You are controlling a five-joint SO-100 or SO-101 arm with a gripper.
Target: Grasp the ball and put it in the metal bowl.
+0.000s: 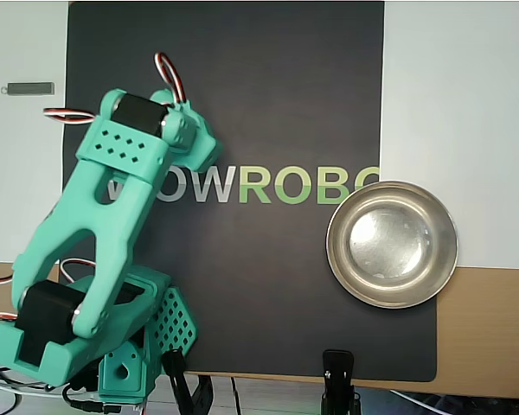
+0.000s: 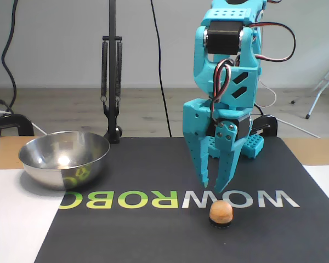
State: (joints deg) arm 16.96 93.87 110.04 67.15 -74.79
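The ball (image 2: pixel 221 210), small and orange-tan, rests on a little dark ring on the black mat just in front of the logo in the fixed view. My teal gripper (image 2: pixel 213 188) hangs point-down just above and slightly behind-left of it, open by a narrow gap with nothing between the fingers. The metal bowl (image 2: pixel 55 170) stands empty at the mat's left edge, well apart from the ball. In the overhead view the bowl (image 1: pixel 337 245) is at the right, while the arm (image 1: pixel 112 199) covers both the ball and the fingertips.
A black clamp stand (image 2: pixel 111 82) rises behind the bowl; its clamp (image 1: pixel 338 372) grips the table's near edge in the overhead view. A small grey bar (image 1: pixel 28 87) lies on the white sheet at top left. The arm's base (image 2: pixel 253 143) sits behind the gripper.
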